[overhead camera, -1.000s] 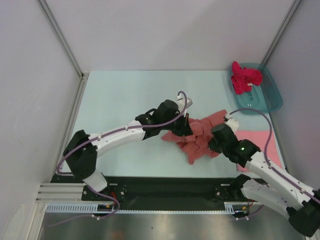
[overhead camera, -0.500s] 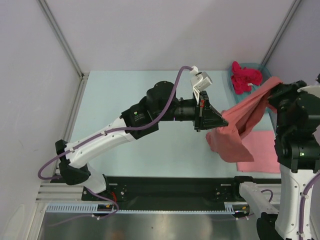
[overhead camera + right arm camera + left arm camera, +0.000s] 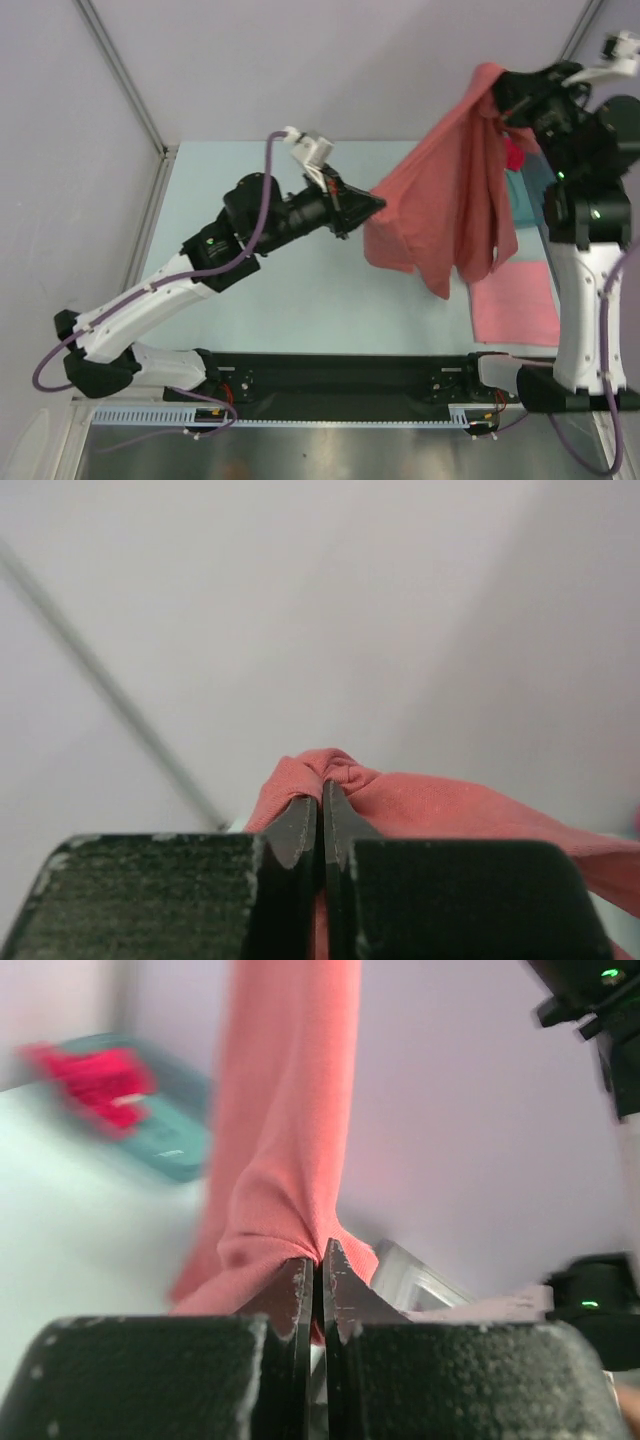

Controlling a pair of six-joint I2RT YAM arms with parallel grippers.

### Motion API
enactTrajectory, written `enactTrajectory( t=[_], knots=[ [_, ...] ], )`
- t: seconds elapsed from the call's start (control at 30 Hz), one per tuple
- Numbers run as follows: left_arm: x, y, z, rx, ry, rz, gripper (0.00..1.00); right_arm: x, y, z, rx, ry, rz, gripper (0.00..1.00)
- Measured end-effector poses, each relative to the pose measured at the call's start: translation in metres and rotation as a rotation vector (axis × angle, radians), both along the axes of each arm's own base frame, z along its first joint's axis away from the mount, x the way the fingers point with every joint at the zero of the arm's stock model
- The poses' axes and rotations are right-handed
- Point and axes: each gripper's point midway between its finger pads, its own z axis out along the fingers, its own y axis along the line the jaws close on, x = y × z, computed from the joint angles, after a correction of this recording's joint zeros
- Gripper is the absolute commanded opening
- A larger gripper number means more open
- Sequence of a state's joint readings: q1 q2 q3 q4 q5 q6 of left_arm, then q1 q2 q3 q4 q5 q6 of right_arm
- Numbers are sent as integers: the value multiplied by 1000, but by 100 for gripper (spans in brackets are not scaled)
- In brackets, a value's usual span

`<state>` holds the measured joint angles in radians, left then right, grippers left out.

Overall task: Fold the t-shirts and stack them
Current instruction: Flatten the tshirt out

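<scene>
Inside a booth of plain white walls (image 3: 300, 60) with a metal post (image 3: 120, 75) in the back-left corner, a pale blue-green table (image 3: 300, 300) carried the work. The salmon t-shirt (image 3: 450, 190) hung in the air over the table's right half, clear of the surface. Its long axis sloped from a high corner at the upper right down toward the lower left, loose folds drooping below.

The right gripper (image 3: 500, 90) was pressed together on that top corner. The left gripper (image 3: 375, 205) pinched a bunched edge lower down, its fingers (image 3: 300, 1280) closed on cloth.

A lighter pink t-shirt (image 3: 515, 300) lay flat by the table's near right edge. At the far right sat a teal tub (image 3: 165, 1145) holding the magenta t-shirt (image 3: 90, 1072). The table's left and middle lay open.
</scene>
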<state>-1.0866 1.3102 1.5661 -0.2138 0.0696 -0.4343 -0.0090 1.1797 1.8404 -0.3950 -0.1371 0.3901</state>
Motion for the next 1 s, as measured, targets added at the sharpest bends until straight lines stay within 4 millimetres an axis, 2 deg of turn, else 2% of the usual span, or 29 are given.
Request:
enactTrajectory(
  t=[0.07, 0.1, 0.13, 0.17, 0.2, 0.23, 0.27, 0.3, 0.33, 0.4, 0.47, 0.57, 0.6, 0.7, 0.77, 0.8, 0.83, 0.87, 0.9, 0.93, 0.97, 1.0],
  knots=[
    [27, 33, -14, -12, 39, 121, 0, 33, 40, -13, 4, 22, 185, 0],
    [44, 54, -29, -6, 73, 197, 0, 48, 59, -24, 1, 39, 260, 0],
    [57, 72, -44, -7, 106, 262, 0, 69, 89, -40, 0, 64, 361, 0],
    [72, 93, -64, 1, 149, 343, 0, 80, 110, -53, -5, 84, 429, 0],
    [88, 119, -88, 6, 200, 430, 0, 101, 138, -79, -11, 129, 504, 0],
    [95, 136, -108, 10, 245, 489, 0, 122, 167, -112, -16, 189, 569, 0],
    [103, 156, -131, 19, 296, 564, 0, 135, 188, -136, -21, 228, 615, 0],
    [109, 178, -158, 35, 355, 643, 0, 154, 222, -175, -29, 293, 674, 0],
    [110, 193, -177, 43, 393, 695, 0, 168, 251, -208, -37, 341, 721, 0],
    [107, 224, -215, 60, 471, 809, 0, 188, 306, -260, -51, 412, 809, 0],
    [103, 249, -236, 59, 509, 899, 0, 201, 369, -315, -64, 463, 903, 0],
    [97, 281, -255, 52, 542, 1016, 0, 200, 438, -359, -50, 474, 999, 0],
    [96, 287, -259, 55, 550, 1037, 0, 196, 454, -374, -35, 485, 1017, 0],
    [91, 301, -279, 86, 599, 1098, 1, 181, 474, -409, 20, 573, 1035, 0],
    [90, 308, -294, 112, 634, 1128, 25, 180, 475, -425, 37, 611, 1023, 12],
    [90, 313, -302, 128, 652, 1146, 43, 179, 473, -432, 40, 636, 1012, 32],
    [89, 318, -309, 141, 674, 1163, 64, 180, 471, -437, 42, 664, 994, 40],
    [88, 323, -317, 163, 695, 1178, 75, 183, 467, -439, 41, 681, 976, 46],
    [86, 327, -323, 179, 721, 1193, 82, 186, 462, -439, 38, 695, 963, 60],
    [85, 331, -328, 192, 741, 1207, 93, 188, 458, -437, 35, 702, 955, 68],
    [83, 335, -331, 204, 751, 1216, 99, 193, 448, -436, 26, 719, 931, 72],
    [82, 337, -332, 212, 754, 1222, 100, 196, 438, -438, 16, 746, 906, 80]
  ],
)
